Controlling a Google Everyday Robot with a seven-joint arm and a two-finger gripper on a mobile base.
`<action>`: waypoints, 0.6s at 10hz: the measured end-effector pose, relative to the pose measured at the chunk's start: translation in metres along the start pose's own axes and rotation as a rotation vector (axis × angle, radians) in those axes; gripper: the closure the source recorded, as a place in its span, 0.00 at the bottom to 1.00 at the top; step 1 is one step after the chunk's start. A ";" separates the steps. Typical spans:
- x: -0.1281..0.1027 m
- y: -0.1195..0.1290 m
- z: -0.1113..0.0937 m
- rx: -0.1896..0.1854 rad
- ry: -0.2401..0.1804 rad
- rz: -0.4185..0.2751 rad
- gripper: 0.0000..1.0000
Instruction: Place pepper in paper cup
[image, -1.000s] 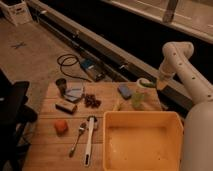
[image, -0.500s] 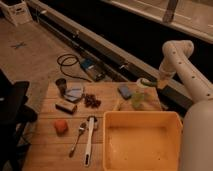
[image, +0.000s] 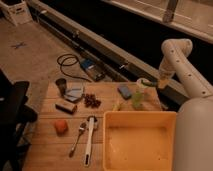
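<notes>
The white paper cup (image: 141, 86) stands upright at the far right of the wooden table (image: 50, 145), behind a pale yellow-green lumpy thing. My gripper (image: 153, 83) hangs from the white arm just to the right of the cup's rim. A slim dark green pepper (image: 146, 81) sticks out from the gripper to the left, over the cup's rim. The gripper appears shut on the pepper. I cannot tell whether the pepper touches the cup.
A large yellow bin (image: 140, 142) fills the front right. On the table are a blue sponge (image: 124, 91), a dark metal cup (image: 61, 86), a blue-grey packet (image: 75, 93), dark grapes (image: 91, 101), an orange ball (image: 61, 126), a spoon (image: 78, 137) and a white brush (image: 89, 140).
The arm's upper part has shifted slightly. The gripper stays by the cup's rim with the pepper in it.
</notes>
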 end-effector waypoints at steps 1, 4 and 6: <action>-0.001 0.001 0.002 -0.006 -0.002 -0.003 1.00; -0.002 0.005 0.006 -0.021 -0.013 -0.009 0.83; -0.006 0.005 0.007 -0.019 -0.018 -0.020 0.65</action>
